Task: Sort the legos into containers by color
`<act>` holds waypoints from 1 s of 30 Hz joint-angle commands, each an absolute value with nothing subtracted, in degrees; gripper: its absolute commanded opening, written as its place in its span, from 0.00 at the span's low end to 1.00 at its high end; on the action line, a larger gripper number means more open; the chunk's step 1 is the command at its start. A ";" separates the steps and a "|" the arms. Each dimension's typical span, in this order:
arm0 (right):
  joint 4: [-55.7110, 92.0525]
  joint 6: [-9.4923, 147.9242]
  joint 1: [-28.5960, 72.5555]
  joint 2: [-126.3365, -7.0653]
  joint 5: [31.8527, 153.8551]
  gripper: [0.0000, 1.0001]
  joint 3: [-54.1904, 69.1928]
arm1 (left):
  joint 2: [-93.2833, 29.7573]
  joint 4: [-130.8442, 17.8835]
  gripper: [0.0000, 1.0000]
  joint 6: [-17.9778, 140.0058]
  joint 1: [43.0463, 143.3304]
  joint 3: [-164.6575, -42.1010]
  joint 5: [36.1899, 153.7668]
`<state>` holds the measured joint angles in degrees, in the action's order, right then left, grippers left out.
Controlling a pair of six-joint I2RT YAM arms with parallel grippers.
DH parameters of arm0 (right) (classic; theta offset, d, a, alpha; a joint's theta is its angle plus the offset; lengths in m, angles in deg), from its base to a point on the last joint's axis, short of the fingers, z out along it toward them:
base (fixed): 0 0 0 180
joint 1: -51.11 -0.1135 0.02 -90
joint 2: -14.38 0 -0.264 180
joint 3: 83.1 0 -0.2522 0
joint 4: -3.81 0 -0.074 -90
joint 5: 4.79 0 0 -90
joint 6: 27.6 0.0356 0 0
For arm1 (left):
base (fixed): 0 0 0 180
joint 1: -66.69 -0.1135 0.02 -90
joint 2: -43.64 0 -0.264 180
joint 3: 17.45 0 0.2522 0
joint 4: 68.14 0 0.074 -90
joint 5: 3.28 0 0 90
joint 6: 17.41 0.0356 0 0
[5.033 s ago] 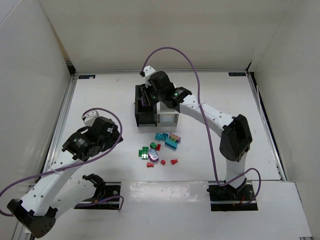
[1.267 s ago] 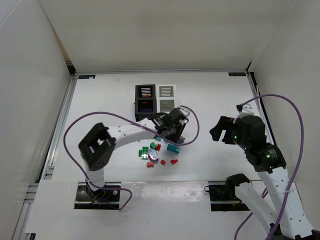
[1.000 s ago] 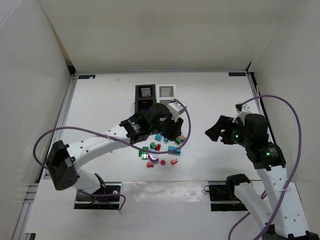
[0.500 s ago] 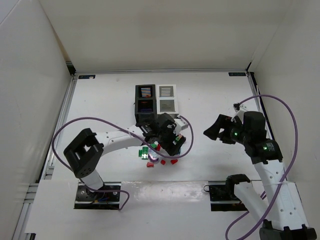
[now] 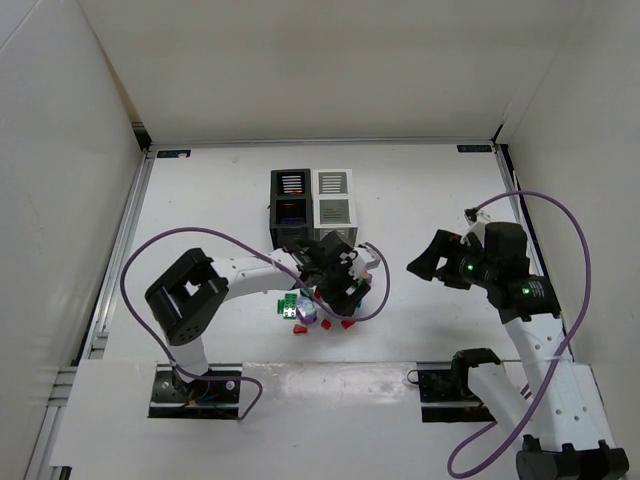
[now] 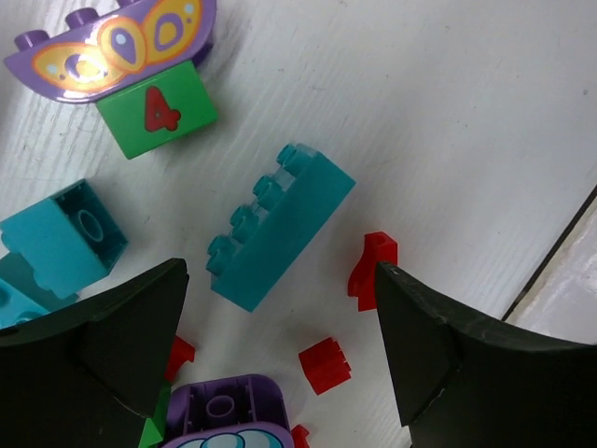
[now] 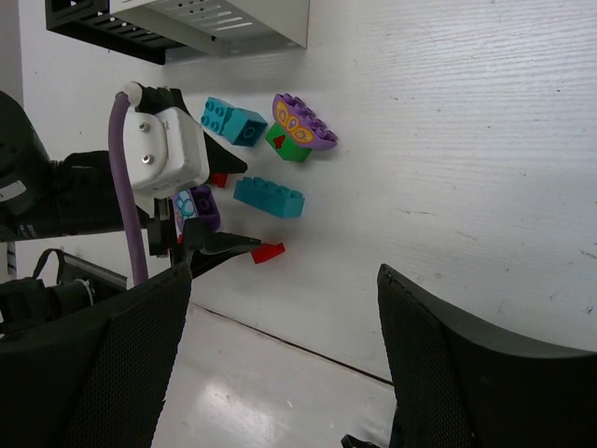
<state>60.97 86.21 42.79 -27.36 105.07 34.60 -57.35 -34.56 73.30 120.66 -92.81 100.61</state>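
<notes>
In the top view the black bin (image 5: pixel 290 200) and the white bin (image 5: pixel 333 197) stand touching side by side above the middle of the frame, black on the left. The loose bricks lie on the white table (image 5: pixel 200 220) just below them, near the frame's center. The left gripper (image 5: pixel 340 290) is over this pile with its jaws spread wide. In the left wrist view the left gripper's (image 6: pixel 280 280) two dark fingers (image 6: pixel 103 345) sit at the lower corners, and a long teal brick (image 6: pixel 280 229) lies slantwise on the table between them, touched by neither. Above it, at the upper left of that view, a purple butterfly piece (image 6: pixel 121 37) rests against a green brick (image 6: pixel 159 107) marked with a red 4. A square teal brick (image 6: pixel 65 238) lies at the left edge, and small red pieces (image 6: pixel 325 366) are scattered along the bottom beside a purple piece (image 6: pixel 229 420). The right gripper (image 5: pixel 420 265) hangs well apart to the right of the pile, open and holding nothing. Its own camera shows the right gripper (image 7: pixel 284 280) looking across bare table at the same bricks, in the upper left of that view.
</notes>
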 commanded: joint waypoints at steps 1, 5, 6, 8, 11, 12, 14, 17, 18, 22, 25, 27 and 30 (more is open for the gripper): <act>59.24 85.43 43.63 -27.37 106.66 0.83 35.58 | -57.25 -33.20 0.90 74.97 121.62 -96.33 99.65; 59.06 85.43 44.51 -27.19 107.88 0.83 35.85 | -59.27 -31.97 0.78 74.26 122.06 -97.91 96.48; 59.15 85.17 44.69 -27.37 107.98 0.83 35.85 | -59.80 -31.79 0.76 74.18 122.15 -98.18 96.21; 59.15 85.08 45.21 -27.28 108.33 0.83 35.94 | -60.15 -31.35 0.74 74.62 123.02 -98.79 95.25; 59.58 84.55 47.05 -27.46 109.29 0.83 35.76 | -61.03 -29.86 0.68 75.32 123.99 -99.93 93.31; 59.76 84.20 47.32 -27.37 109.56 0.83 35.76 | -61.64 -29.25 0.67 75.23 124.08 -100.03 93.13; 60.11 83.68 48.64 -27.28 110.34 0.83 35.67 | -61.91 -28.98 0.61 75.14 124.17 -100.38 92.96; 60.20 83.23 50.49 -27.11 112.80 0.83 35.76 | -61.48 -29.24 0.53 74.62 124.17 -100.38 92.52; 60.29 82.97 52.23 -27.10 113.25 0.83 35.85 | -61.04 -29.24 0.50 74.01 124.08 -100.47 92.43; 60.20 82.35 54.36 -27.19 114.74 0.83 35.85 | -56.30 -29.85 0.43 73.65 124.17 -100.12 90.06; 59.68 82.26 54.80 -27.28 115.44 0.83 35.50 | -48.24 -29.86 0.39 74.17 124.17 -100.38 87.78; 59.59 82.35 54.80 -27.45 115.53 0.83 35.50 | -44.71 -29.68 0.39 74.35 124.17 -100.82 86.89; 59.15 82.79 54.54 -27.54 115.62 0.83 35.41 | -39.78 -30.20 0.39 74.96 123.12 -101.08 84.43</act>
<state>60.75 83.37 54.46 -27.40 113.92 36.11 -46.86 -29.03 74.20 123.83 -98.80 87.43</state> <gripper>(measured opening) 0.825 0.399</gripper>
